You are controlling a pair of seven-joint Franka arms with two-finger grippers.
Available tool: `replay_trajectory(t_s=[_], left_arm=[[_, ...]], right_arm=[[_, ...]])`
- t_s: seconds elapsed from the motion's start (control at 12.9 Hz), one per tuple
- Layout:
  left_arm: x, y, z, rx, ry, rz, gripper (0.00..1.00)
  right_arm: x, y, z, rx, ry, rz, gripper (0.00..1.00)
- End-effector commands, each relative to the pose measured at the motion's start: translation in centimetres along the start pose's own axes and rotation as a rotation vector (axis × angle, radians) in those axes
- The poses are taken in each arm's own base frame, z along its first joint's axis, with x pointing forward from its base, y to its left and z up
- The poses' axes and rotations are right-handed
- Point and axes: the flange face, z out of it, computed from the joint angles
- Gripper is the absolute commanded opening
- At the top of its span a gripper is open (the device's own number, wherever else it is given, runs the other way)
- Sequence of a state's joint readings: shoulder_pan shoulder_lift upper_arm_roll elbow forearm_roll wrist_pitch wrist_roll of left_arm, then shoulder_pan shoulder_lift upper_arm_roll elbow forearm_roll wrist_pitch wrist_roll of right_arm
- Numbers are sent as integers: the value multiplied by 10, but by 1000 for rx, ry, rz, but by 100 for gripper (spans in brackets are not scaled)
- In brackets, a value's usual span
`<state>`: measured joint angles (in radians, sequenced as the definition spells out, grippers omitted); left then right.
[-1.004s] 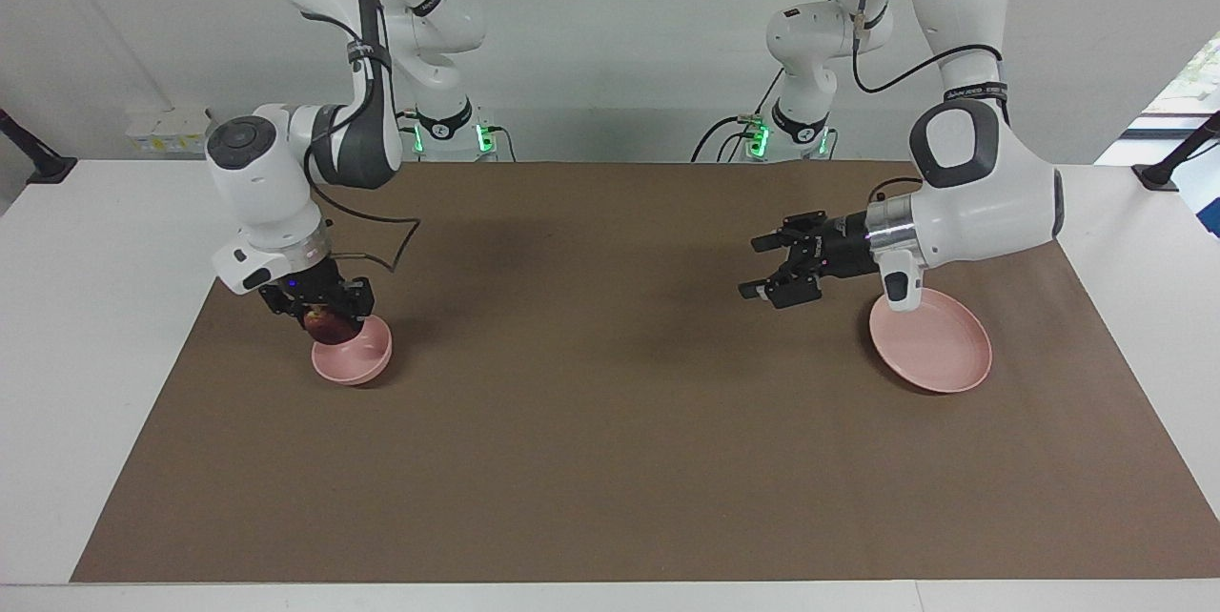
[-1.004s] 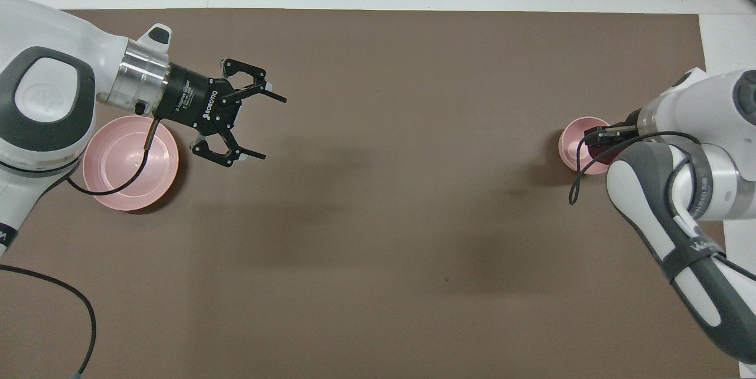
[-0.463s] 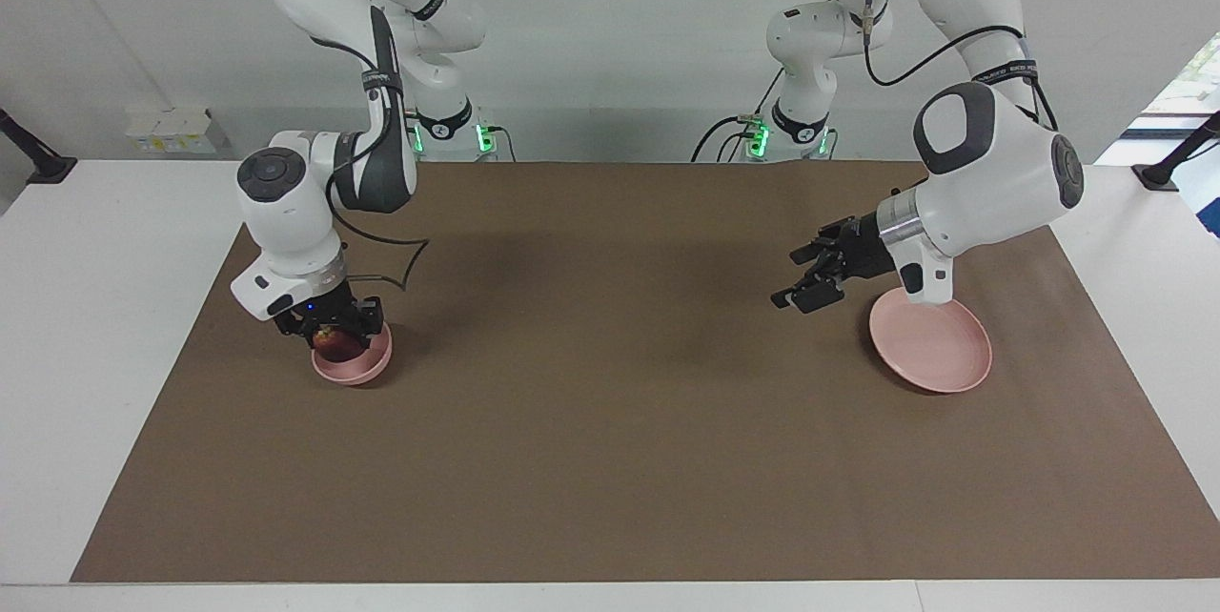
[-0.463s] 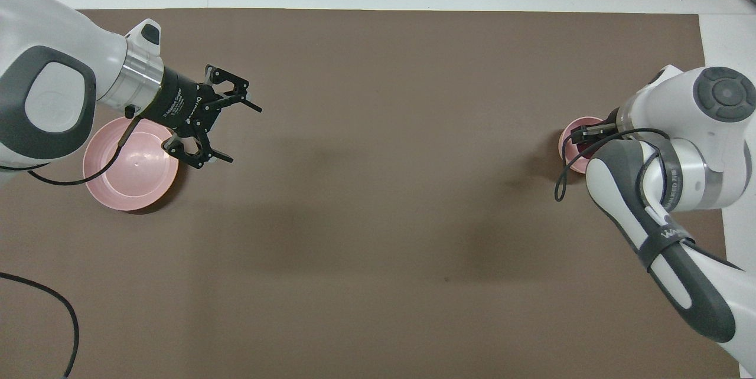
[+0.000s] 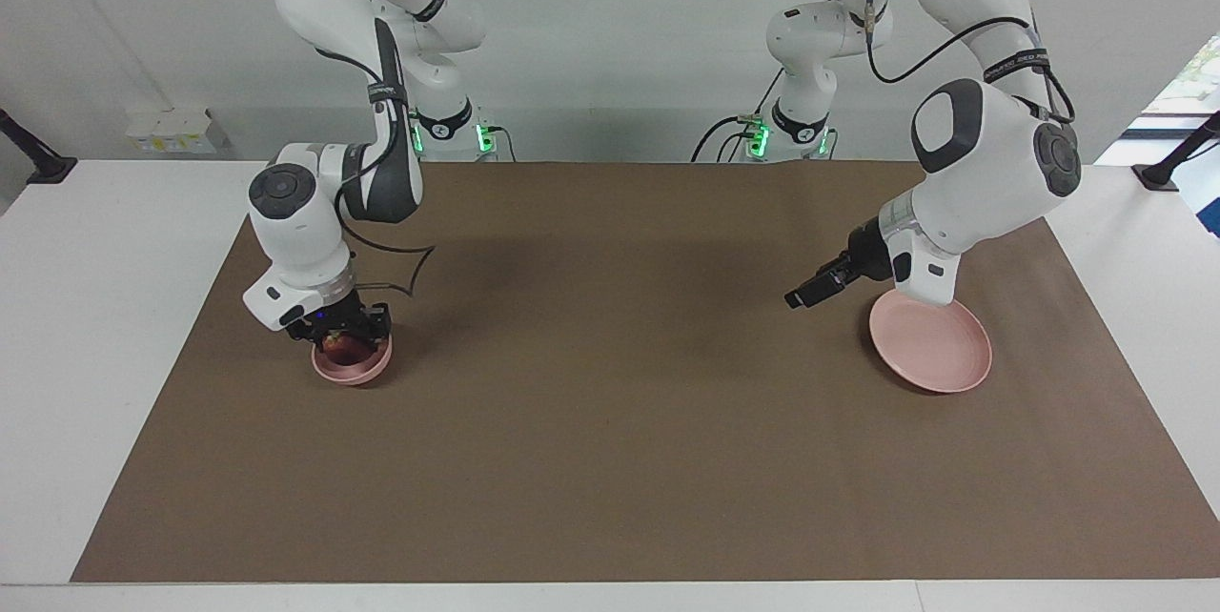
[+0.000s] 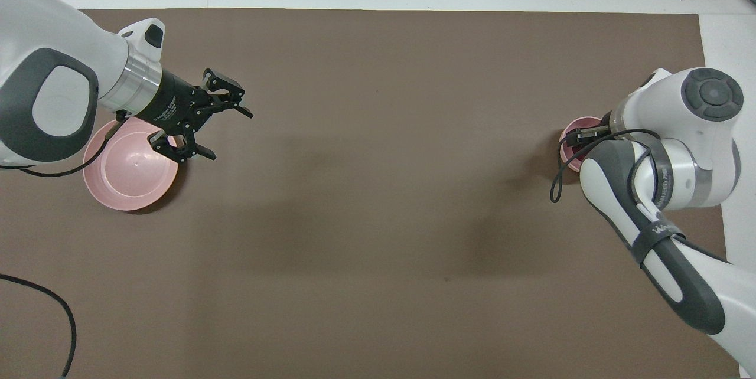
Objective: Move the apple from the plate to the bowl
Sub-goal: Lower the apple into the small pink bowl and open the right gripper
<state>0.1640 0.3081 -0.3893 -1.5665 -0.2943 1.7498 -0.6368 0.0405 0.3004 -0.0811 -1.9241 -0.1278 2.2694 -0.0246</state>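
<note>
In the facing view you see the right gripper (image 5: 335, 342) lowered into the bowl (image 5: 355, 367) at the right arm's end of the brown mat (image 5: 610, 459), its fingers clamped on the apple (image 5: 334, 341), which sits within the bowl's rim; the left gripper (image 5: 799, 295) hangs with nothing in it over the mat just beside the plate (image 5: 939, 355), and no writing is legible here. From overhead, your left gripper (image 6: 221, 128) shows its fingers spread wide at the plate's (image 6: 127, 181) edge, with small white lettering on its black body too fine to read, while the right arm's wrist covers most of the bowl (image 6: 572, 141), and the dark band on that arm carries white letters you cannot make out.
</note>
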Motion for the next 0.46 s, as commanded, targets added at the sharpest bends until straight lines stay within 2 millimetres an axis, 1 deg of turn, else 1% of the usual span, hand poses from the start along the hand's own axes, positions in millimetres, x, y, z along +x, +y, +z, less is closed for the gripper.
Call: replay_trajectory(t_s=[0.0, 0.15, 0.23, 0.31, 0.39], left_arm=[[-3, -6, -14, 48, 59, 175, 100], [-6, -10, -22, 130, 106, 297, 100], [-8, -10, -23, 194, 131, 370, 100], [-15, -7, -32, 238, 171, 451, 100], [-25, 5, -30, 263, 190, 500, 100]], right_arm=[[3, -1, 13, -17, 9, 10, 0], [3, -2, 17, -15, 14, 17, 13], [3, -1, 18, -15, 13, 20, 27], [3, 0, 19, -13, 10, 37, 54], [3, -1, 19, -13, 10, 42, 80]])
